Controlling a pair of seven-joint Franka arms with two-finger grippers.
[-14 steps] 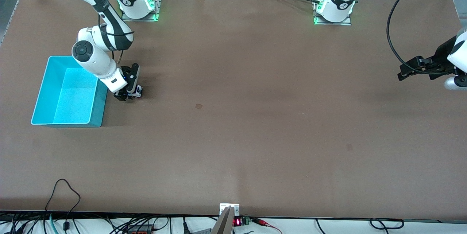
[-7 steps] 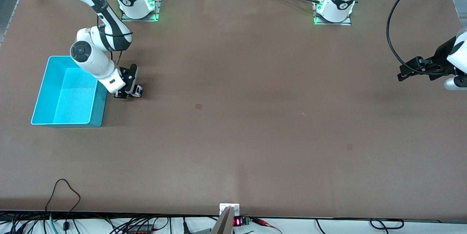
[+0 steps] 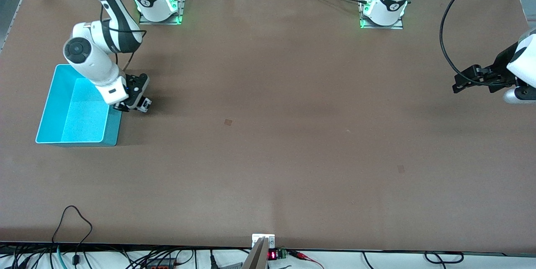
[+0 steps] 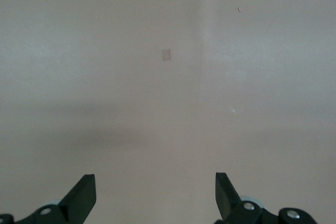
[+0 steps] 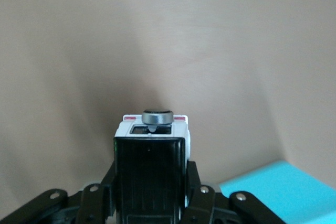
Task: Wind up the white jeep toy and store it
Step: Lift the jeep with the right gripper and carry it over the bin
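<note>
The white jeep toy [image 5: 151, 174] is clamped between the closed fingers of the right gripper [image 3: 133, 107], lower centre of the right wrist view; its black roof panel faces the camera, and a grey spare wheel [image 5: 157, 116] sits on its white end with red marks either side. In the front view the jeep [image 3: 145, 105] shows only as a small white-and-black patch under the gripper, left-centre of the frame, just beside the rim of the turquoise bin [image 3: 58, 93] — it is lifted clear of the table. The bin occupies the left part of the front view, toward the right arm's end of the table; a corner of it [image 5: 283, 190] appears at the lower right of the right wrist view.

The left gripper [image 3: 459, 83] hangs at the right edge of the front view over bare brown table [image 3: 293, 143]; it waits, fingers [image 4: 81, 198] spread wide and holding nothing. A small square mark [image 3: 228, 122] lies on the tabletop near the frame's centre.
</note>
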